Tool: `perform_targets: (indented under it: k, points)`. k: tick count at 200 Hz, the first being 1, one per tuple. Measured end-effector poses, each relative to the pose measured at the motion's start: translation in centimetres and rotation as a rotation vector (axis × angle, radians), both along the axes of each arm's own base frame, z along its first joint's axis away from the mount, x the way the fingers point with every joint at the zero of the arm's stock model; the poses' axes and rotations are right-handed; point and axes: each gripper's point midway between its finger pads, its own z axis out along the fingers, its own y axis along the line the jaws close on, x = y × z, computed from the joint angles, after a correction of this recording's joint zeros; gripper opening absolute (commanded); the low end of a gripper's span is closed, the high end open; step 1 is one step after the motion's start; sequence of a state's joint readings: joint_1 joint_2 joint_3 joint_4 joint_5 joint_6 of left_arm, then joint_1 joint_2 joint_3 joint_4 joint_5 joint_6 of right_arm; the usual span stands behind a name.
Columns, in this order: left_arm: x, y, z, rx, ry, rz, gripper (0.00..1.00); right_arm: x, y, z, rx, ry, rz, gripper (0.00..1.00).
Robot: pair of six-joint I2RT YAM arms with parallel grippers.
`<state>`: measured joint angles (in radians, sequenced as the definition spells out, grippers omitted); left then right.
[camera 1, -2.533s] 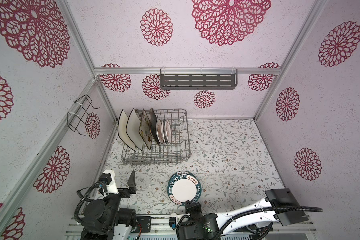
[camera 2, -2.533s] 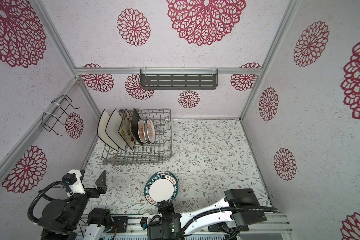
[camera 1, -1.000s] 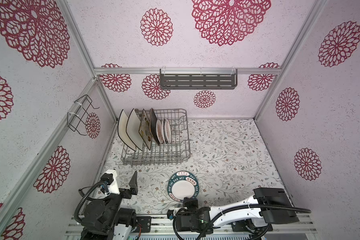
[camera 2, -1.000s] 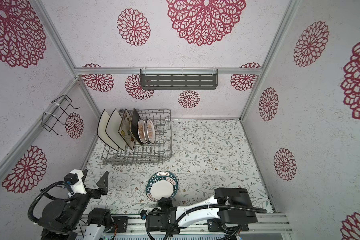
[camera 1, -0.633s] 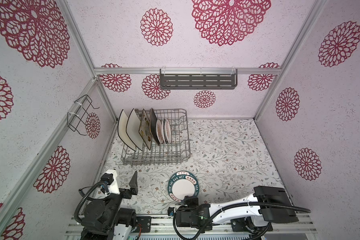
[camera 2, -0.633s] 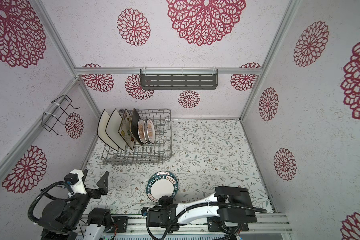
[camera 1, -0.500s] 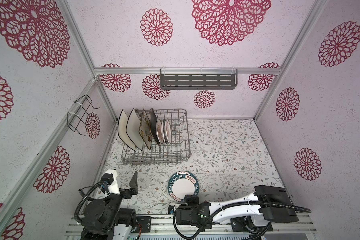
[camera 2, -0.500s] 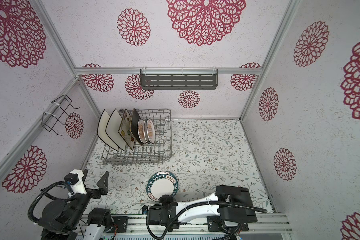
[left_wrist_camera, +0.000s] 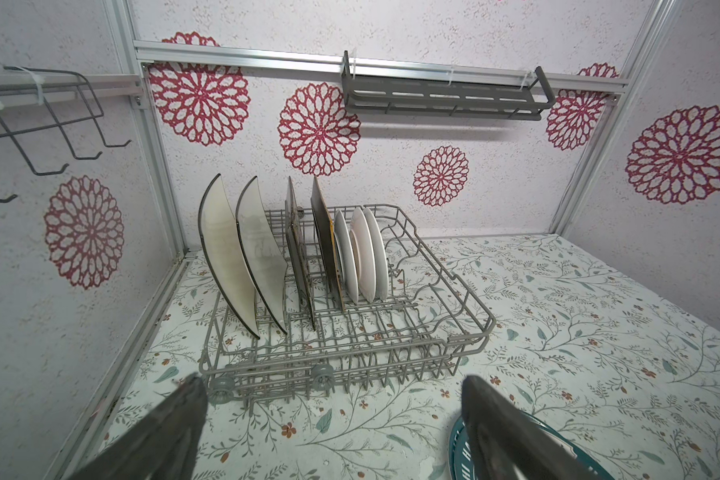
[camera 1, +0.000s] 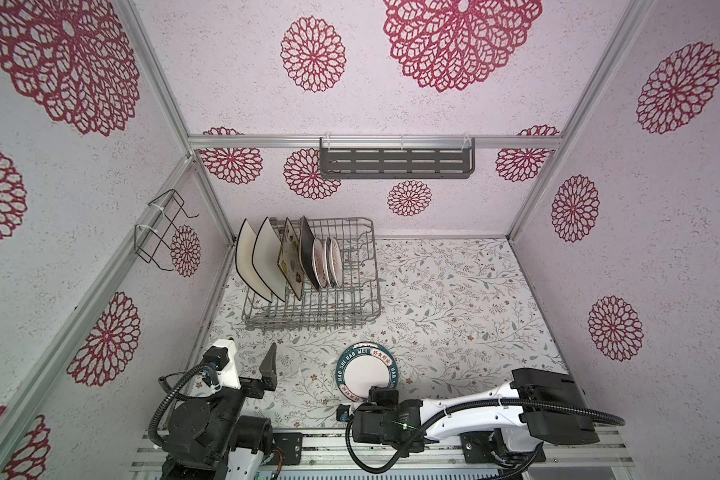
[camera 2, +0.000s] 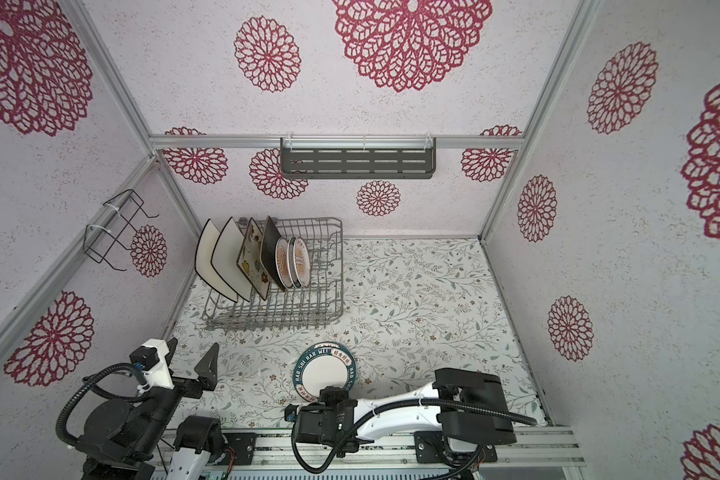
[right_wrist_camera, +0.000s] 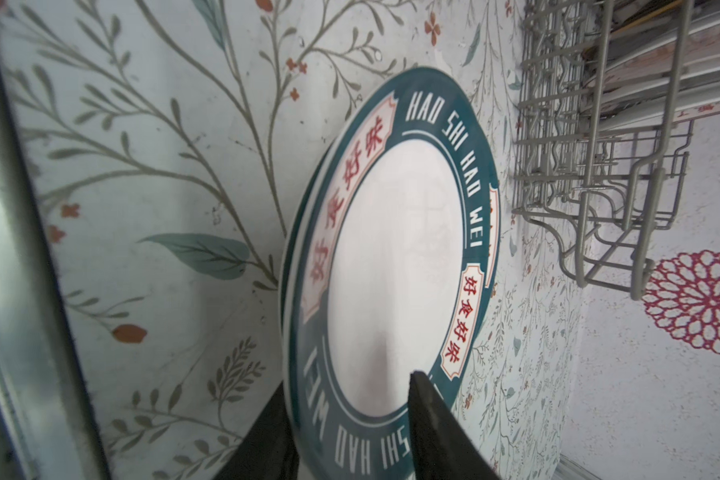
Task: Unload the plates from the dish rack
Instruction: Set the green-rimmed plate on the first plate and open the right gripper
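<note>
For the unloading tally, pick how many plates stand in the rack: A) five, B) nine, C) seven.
C: the rack holds four square plates and three round ones, all on edge.

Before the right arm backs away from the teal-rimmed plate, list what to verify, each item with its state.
1. The teal-rimmed plate lies on top of another like it, apart from the dish rack: ok.
2. The right gripper is free of that plate: cannot tell; its fingers straddle the near rim.
3. The left gripper is open and empty: ok.
4. The left gripper is apart from rack and plate in both top views: ok.
5. The rack is unloaded: not ok; seven plates stand between its tines.
</note>
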<state>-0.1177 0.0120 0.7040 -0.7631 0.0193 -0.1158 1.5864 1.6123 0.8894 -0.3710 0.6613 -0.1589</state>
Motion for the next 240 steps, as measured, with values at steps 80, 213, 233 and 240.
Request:
perform_targets:
  k: [80, 213, 233, 240]
  points:
    - [-0.04, -0.27, -0.01, 0.002, 0.0, -0.016, 0.97, 0.04, -0.16, -0.17, 0.025, 0.053, -0.033, 0.56]
    - [-0.05, -0.36, -0.01, 0.007, -0.001, -0.022, 0.97, 0.62, -0.67, -0.61, 0.027, 0.097, -0.076, 0.64]
    - [-0.06, -0.37, -0.02, 0.009, -0.001, -0.022, 0.97, 0.67, -0.72, -0.62, 0.029, 0.098, -0.081, 0.64]
    - [-0.06, -0.37, -0.02, 0.009, -0.001, -0.022, 0.97, 0.67, -0.75, -0.64, 0.028, 0.098, -0.083, 0.65]
